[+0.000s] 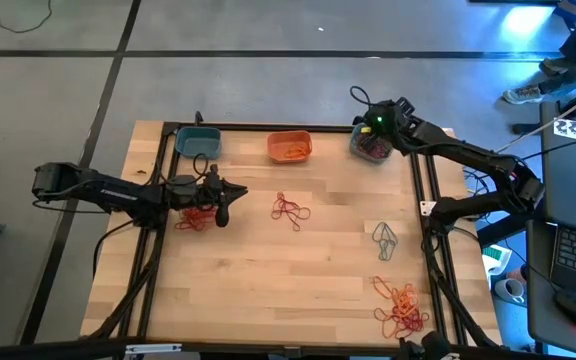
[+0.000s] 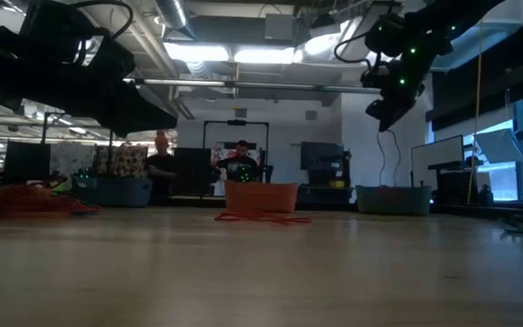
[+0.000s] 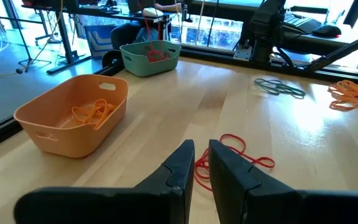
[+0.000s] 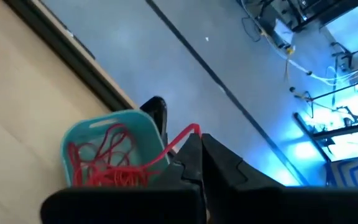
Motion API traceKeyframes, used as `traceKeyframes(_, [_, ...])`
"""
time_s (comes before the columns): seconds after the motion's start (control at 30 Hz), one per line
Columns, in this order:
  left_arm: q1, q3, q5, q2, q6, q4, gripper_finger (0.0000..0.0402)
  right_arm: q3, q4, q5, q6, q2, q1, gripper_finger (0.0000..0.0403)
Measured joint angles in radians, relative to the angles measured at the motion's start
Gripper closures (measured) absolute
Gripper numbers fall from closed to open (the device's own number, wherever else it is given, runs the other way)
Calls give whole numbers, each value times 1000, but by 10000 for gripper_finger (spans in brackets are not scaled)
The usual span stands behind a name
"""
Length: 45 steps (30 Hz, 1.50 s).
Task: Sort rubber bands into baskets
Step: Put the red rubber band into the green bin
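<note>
My right gripper (image 4: 197, 140) hangs over the teal basket (image 4: 86, 140) at the table's far right (image 1: 371, 148) and is shut on a red rubber band (image 4: 180, 140). That basket holds a heap of red bands (image 4: 104, 165). An orange basket (image 1: 290, 147) with orange bands and a second teal basket (image 1: 198, 140) stand along the far edge. My left gripper (image 3: 202, 163) waits at the left (image 1: 224, 200), its fingers a narrow gap apart with nothing between them. Loose red bands (image 1: 290, 210) lie mid-table. My right gripper pinches one red band's upper end (image 4: 193, 130) between its two fingertips. It comes slanting down from above the basket. The band hangs in a loose loop of two curving strands from the fingers, and its lower part lies among the red heap in the teal basket.
More red bands (image 1: 196, 218) lie beside the left gripper. Grey-teal bands (image 1: 385, 240) and a pile of orange bands (image 1: 400, 308) lie near the right edge. Black frame rails (image 1: 423, 200) border the table. People sit in the room beyond (image 2: 241, 159).
</note>
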Motion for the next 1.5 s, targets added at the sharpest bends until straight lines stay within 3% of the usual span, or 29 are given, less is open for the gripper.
traceKeyframes(0.47, [0, 0, 0, 0, -4, 0, 356, 0, -52, -177, 122, 117, -85, 391])
traceKeyframes(0.87, [0, 0, 0, 0, -2, 1, 356, 0, -91, -208, 171, 159, -82, 225])
traceKeyframes(0.93, [0, 0, 0, 0, 8, 2, 356, 0, -113, -279, 176, 159, -78, 209])
traceKeyframes(1.17, [0, 0, 0, 0, 13, 8, 357, 0, -34, -621, 168, 159, 51, 201])
traceKeyframes(1.37, [0, 0, 0, 0, 32, 9, 357, 0, 111, -750, 122, 200, 224, 215])
traceKeyframes(1.5, [0, 0, 0, 0, 36, 10, 357, 0, 180, -769, 115, 267, 332, 224])
